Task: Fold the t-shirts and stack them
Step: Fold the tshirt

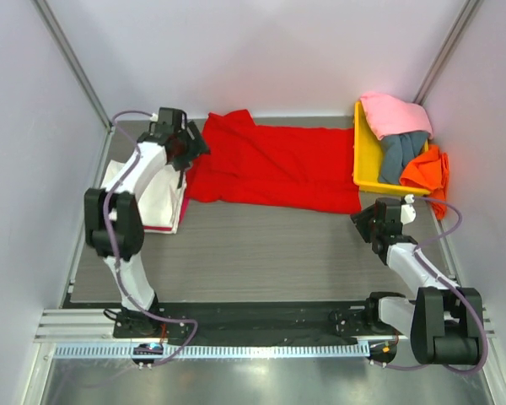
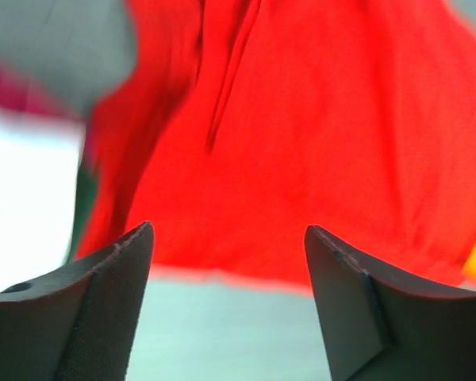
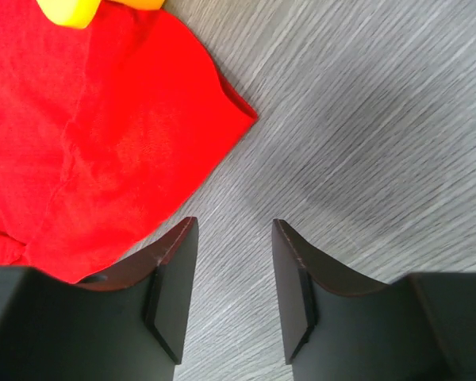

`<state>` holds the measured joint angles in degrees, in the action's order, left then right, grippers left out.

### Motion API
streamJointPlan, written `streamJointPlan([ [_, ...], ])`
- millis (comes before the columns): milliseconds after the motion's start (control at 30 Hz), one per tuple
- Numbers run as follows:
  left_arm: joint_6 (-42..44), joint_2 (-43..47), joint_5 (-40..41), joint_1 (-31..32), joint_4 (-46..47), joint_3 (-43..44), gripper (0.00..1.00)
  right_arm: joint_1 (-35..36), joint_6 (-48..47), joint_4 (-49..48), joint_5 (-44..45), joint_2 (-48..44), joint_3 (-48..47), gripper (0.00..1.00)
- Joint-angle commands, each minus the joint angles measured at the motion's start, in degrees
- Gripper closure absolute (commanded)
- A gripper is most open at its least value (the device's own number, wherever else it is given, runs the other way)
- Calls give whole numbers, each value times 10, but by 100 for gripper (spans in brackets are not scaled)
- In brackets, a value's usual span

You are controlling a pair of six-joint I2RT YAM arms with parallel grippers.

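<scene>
Lying spread, one red t-shirt (image 1: 278, 164), two claws (image 1: 191, 153) (image 1: 359, 222)

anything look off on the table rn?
Two things. The red t-shirt lies rumpled and bunched at its left end by the left gripper, not flat. In the yellow tray, the pink shirt, grey-blue shirt and orange shirt are heaped loosely; the orange one spills past its right side.

Spread t-shirt (image 1: 274, 169): lay across the table's (image 1: 261, 253) far middle.
Folded t-shirt (image 1: 156, 198): lay just left of it.
Tray (image 1: 364, 160): stood at its right end, heaped t-shirts (image 1: 401, 139) inside.
My left gripper (image 1: 190, 156): hung over its left end.
My right gripper (image 1: 361, 221): sat before its right corner.
</scene>
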<state>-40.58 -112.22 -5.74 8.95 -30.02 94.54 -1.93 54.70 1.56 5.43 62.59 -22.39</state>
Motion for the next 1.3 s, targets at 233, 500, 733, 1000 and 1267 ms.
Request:
streamJointPlan([
  [233,28,260,139,99,-32,-258,68,4,-31,-27,-4,-46,9,56],
  [500,55,219,172,105,2,-313,100,4,-30,-32,-13,-32,11,57],
  [733,92,142,229,106,21,-302,100,4,-35,-31,-14,-43,12,57],
  [1000,113,99,275,103,39,-304,100,3,-40,-28,-16,-41,15,57],
  [1267,85,66,275,35,31,-294,100,3,-31,-40,-4,-30,19,55],
])
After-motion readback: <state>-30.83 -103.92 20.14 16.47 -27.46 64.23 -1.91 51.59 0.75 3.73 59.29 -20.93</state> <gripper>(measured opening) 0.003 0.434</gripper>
